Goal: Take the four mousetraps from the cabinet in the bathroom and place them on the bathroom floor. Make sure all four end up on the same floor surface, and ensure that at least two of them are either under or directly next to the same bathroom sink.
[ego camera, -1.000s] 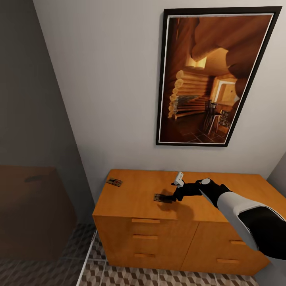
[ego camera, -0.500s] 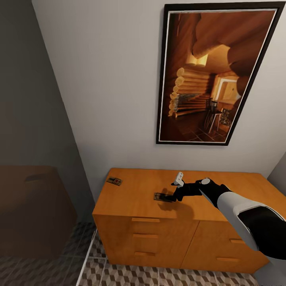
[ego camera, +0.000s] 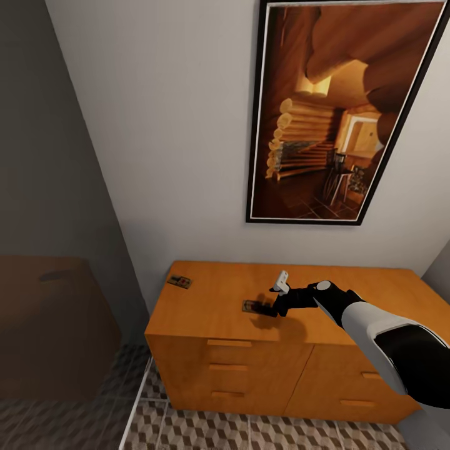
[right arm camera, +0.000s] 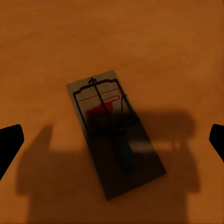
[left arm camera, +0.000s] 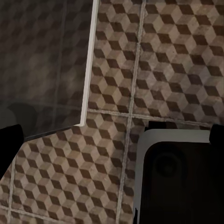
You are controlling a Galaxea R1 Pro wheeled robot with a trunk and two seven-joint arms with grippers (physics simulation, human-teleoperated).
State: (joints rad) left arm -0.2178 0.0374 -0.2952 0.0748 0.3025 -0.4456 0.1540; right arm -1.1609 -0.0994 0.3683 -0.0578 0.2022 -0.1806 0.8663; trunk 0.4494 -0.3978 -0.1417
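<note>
Right gripper spread wide over mousetrap on cabinet top (second trap near far-left corner). Left gripper apparently open above tiled floor.

Cabinet stands against back wall, on the bathroom floor. A picture hangs on wall above it. 2 mousetraps lie on cabinet top: one at far left corner, near the wall; the other nearer the middle, toward front. Right gripper sits just right of the middle trap, w/ arm reaching in from the right. In right wrist view, that trap lies flat between the fingertips, set at an angle.
</note>
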